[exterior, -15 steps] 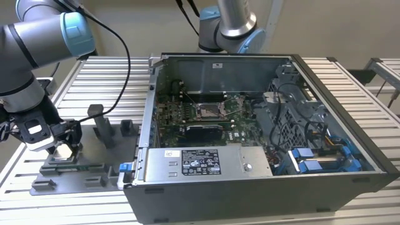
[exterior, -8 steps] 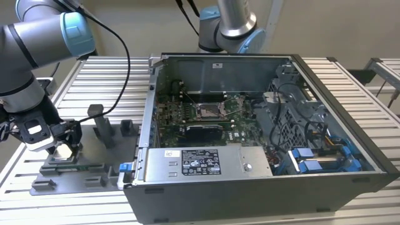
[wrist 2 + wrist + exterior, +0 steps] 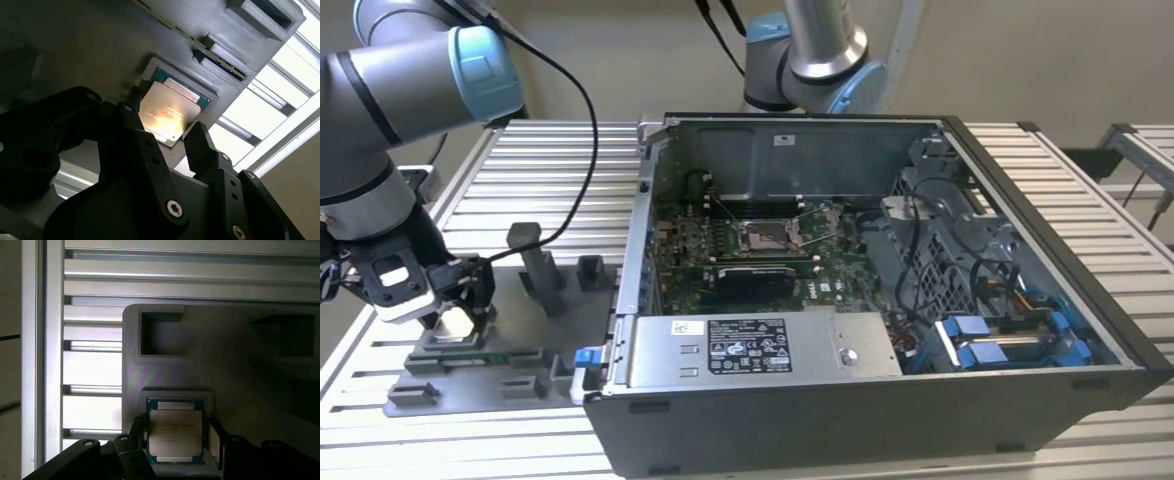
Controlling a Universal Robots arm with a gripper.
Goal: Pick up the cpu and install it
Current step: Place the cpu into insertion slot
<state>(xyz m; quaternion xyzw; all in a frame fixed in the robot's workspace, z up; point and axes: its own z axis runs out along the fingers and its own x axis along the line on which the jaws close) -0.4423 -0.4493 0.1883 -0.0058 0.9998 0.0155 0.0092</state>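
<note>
Tool (image 3: 165, 112) over cpu (image 3: 166, 104) — edges hidden.

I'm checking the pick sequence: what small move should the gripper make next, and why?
Probably close the gripper gently. Its fingers flank the cpu on two opposite sides, and the cpu sits flat in its holder recess, not yet lifted.

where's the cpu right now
The cpu sits in a recess of the grey holder, under the gripper, at the exterior view's left of the computer case.
</note>
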